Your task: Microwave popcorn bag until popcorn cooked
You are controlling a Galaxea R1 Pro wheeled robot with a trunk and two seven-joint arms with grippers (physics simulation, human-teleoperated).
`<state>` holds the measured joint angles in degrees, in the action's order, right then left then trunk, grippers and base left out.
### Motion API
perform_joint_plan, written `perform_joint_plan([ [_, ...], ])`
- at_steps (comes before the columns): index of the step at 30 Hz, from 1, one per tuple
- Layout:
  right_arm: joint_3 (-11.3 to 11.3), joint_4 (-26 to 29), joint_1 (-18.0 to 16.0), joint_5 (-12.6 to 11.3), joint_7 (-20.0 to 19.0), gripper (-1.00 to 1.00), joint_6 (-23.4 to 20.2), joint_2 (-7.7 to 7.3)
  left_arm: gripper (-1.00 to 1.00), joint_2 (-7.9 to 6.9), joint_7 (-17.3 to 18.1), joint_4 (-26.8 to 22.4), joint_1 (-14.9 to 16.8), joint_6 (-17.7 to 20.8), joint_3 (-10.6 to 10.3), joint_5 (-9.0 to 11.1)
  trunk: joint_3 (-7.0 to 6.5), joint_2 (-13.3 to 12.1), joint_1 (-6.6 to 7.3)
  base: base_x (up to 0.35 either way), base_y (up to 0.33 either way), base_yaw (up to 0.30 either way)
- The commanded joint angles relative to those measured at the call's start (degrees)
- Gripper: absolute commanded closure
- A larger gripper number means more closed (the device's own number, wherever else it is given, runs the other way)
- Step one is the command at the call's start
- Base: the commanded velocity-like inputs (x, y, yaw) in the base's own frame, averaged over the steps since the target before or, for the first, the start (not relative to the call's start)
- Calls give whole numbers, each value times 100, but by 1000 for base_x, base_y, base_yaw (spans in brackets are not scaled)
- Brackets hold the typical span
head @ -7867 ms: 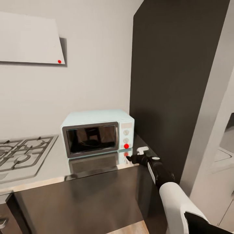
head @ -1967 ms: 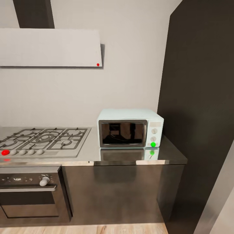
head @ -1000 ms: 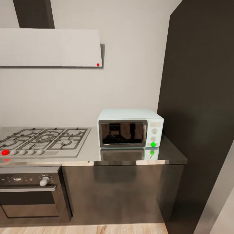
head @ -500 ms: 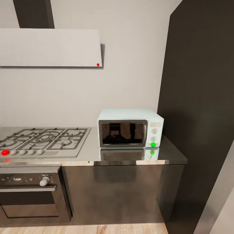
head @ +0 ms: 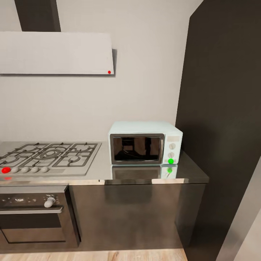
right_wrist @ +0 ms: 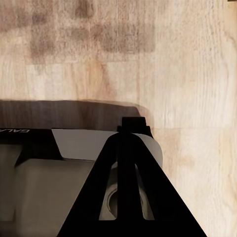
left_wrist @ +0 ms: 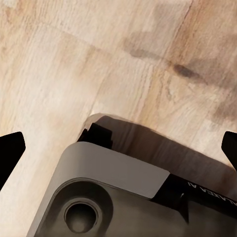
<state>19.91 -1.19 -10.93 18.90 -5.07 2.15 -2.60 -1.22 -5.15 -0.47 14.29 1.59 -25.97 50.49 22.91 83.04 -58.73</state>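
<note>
our left claw (left_wrist: pixel 118 148) points down at the wood floor (left_wrist: pixel 74 59) above our own grey base (left_wrist: pixel 113 197), its dark fingers (left_wrist: pixel 11 148) spread wide, holding nothing. our right claw (right_wrist: pixel 129 163) points down at the floor too, fingers pressed together, empty. the mint-blue microwave (head: pixel 145 143) sits at the right end of the shiny grey table (head: pixel 188 172), door closed, light green (head: pixel 170 161). the stove (head: pixel 47 156) lies to its left.

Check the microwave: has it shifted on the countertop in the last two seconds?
No. The microwave sits in the same spot beside the gas hob on the countertop.
</note>
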Motion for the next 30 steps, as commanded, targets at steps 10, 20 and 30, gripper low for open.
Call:
perform_joint_plan([
  [10,48,-13,-6,44,-13,100,22,-3,-100,-1,-21,-5,1,17,-48,40,6,3,0,0,0,0],
  [20,48,-13,-6,42,-14,100,22,-3,-100,-1,-21,-5,1,17,-48,40,6,3,0,0,0,0],
  [30,48,-13,-6,44,-17,100,22,-3,-100,-1,-21,-5,0,17,-48,40,6,3,0,0,0,0],
])
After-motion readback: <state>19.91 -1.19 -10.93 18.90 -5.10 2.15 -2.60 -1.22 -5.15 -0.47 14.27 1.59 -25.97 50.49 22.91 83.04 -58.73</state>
